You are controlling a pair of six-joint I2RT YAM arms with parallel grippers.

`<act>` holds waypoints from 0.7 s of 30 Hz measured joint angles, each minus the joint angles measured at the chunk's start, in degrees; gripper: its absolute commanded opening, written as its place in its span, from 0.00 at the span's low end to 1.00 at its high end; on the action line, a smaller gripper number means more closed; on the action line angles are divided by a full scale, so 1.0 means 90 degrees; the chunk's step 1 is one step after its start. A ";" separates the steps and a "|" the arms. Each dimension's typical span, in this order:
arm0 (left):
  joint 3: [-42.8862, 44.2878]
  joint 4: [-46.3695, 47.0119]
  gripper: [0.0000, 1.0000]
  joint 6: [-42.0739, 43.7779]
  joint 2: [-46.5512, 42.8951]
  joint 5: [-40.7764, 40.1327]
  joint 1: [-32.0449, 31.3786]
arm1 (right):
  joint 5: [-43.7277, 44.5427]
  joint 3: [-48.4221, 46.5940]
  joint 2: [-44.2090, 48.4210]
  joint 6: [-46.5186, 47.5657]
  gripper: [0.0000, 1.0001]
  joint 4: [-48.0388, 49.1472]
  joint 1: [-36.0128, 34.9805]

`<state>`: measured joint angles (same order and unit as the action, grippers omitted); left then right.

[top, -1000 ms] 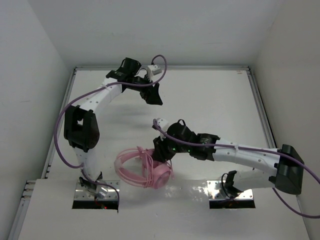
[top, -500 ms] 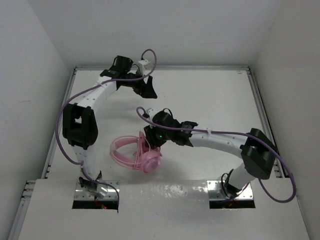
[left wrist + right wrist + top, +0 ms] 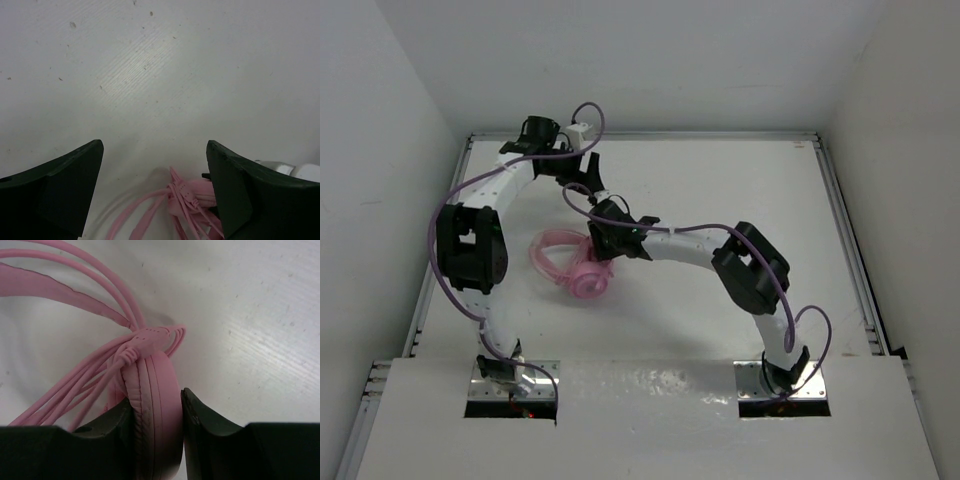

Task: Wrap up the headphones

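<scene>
The pink headphones (image 3: 572,268) lie left of the table's middle, with the cord bunched at one earcup. My right gripper (image 3: 601,250) is shut on an upright earcup (image 3: 155,415), one finger on each flat side. Cord strands (image 3: 145,337) cross over the top of the cup and the thin headband (image 3: 60,282) runs off to the left. My left gripper (image 3: 584,172) is open and empty just left of the middle, a little beyond the headphones. In the left wrist view the headphones (image 3: 192,200) show low between its spread fingers (image 3: 240,190).
A raised rim (image 3: 650,135) runs along the table's far edge, with white walls on three sides. Purple arm cables (image 3: 590,112) loop above both wrists. The arm base plates (image 3: 510,388) sit at the near edge.
My right arm has carried the headphones from the near middle down, away and to the left. My left gripper has drawn back to the left along the far edge.
</scene>
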<state>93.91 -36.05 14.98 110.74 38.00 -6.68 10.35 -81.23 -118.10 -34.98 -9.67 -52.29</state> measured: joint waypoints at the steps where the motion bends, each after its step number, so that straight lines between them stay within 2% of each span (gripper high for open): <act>1: -0.0036 -0.0022 0.82 0.0029 -0.0017 -0.0024 -0.0005 | 0.0044 -0.0151 -0.0117 0.0017 0.20 -0.0085 0.0032; 2: -0.0078 -0.0029 0.82 0.0070 -0.0046 -0.0049 -0.0010 | 0.0087 -0.0325 -0.0204 0.0075 0.31 -0.0185 0.0063; 3: -0.0104 -0.0007 0.83 0.0114 -0.0073 -0.0104 -0.0010 | 0.0192 -0.0486 -0.0279 0.0189 0.48 -0.0294 0.0083; 6: -0.0114 0.0002 0.83 0.0189 -0.0138 -0.0155 0.0036 | 0.0233 -0.0758 -0.0321 0.0459 0.68 -0.0459 0.0087; 10: -0.0114 -0.0015 0.83 0.0253 -0.0158 -0.0172 0.0063 | 0.0180 -0.1044 -0.0313 0.0736 0.76 -0.0597 0.0087; 18: -0.0100 -0.0078 0.83 0.0277 -0.0160 -0.0172 0.0097 | 0.0119 -0.0954 0.0335 0.1158 0.81 -0.1015 0.0087; 19: -0.0083 -0.0080 0.84 0.0277 -0.0160 -0.0175 0.0100 | 0.0095 -0.0923 0.0503 0.1183 0.84 -0.1069 0.0087; 20: -0.0049 -0.0095 0.84 0.0270 -0.0160 -0.0177 0.0109 | 0.0017 -0.0862 0.0697 0.1214 0.94 -0.1098 0.0087; 21: -0.0010 -0.0100 0.84 0.0248 -0.0160 -0.0187 0.0119 | -0.0024 -0.0804 0.0913 0.1239 0.98 -0.1134 0.0087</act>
<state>93.82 -36.95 17.21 109.30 36.32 -5.61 10.13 -88.47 -109.89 -23.83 -19.88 -51.51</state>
